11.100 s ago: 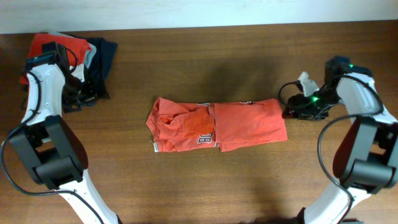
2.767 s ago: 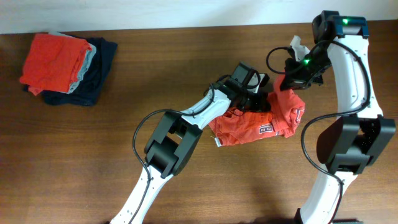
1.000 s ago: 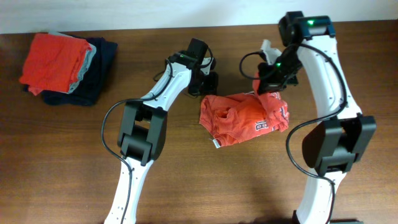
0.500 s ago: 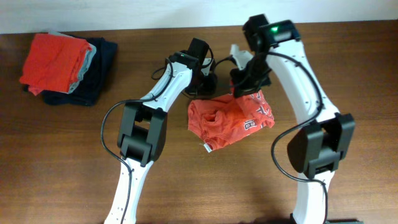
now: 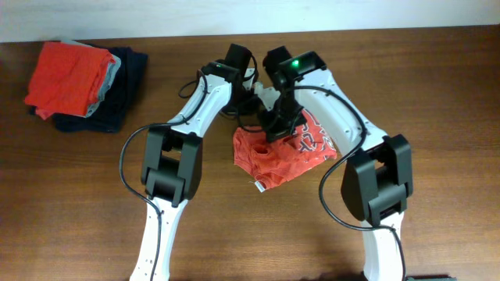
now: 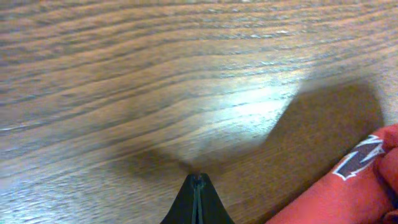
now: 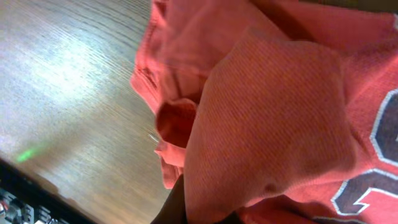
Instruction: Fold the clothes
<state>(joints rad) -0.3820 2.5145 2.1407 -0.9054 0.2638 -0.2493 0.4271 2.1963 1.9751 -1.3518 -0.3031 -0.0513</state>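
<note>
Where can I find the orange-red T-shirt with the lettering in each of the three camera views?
Overhead: the lettered T-shirt lies crumpled in the picture's middle.
Left wrist: the T-shirt shows only in the bottom right corner.
Right wrist: the T-shirt fills the centre and right side.
Shared landmark: the navy-and-white lettering, visible in all three views.

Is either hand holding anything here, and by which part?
The right hand is shut on the orange-red T-shirt, pinching a bunched fold beside the lettering; hem or sleeve cannot be told. The left hand is shut on nothing.
</note>
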